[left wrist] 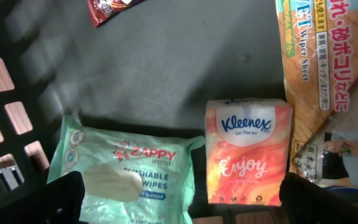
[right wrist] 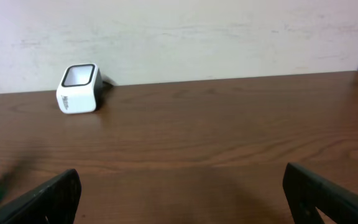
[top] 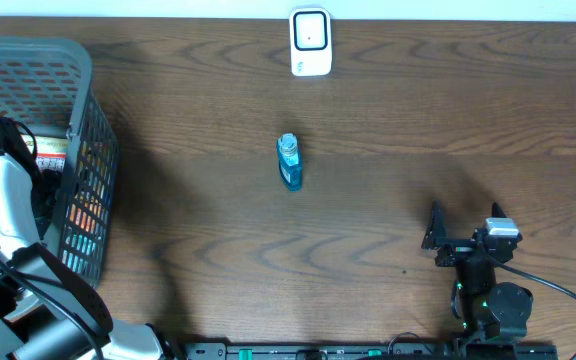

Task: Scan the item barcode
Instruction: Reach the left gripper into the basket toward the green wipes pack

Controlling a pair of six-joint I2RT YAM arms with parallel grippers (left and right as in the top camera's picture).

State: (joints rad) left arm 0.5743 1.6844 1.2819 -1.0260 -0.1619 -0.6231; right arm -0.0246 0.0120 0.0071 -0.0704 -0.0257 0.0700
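Both claws stand spread: our left gripper (left wrist: pixel 191 202) hangs in the basket (top: pixel 80 80) over the Kleenex pack (left wrist: pixel 247 149), likely choosing an item; our right gripper (right wrist: pixel 185 199) faces the scanner (right wrist: pixel 78 88), empty.

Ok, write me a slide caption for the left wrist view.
Open left gripper hovers inside the basket over a Zappy wipes pack, a Kleenex pack and a wiper-sheet package.

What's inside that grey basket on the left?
A green Zappy wipes pack, an orange Kleenex pack, a wiper-sheet pack and a red wrapper. Anything beneath them is covered.
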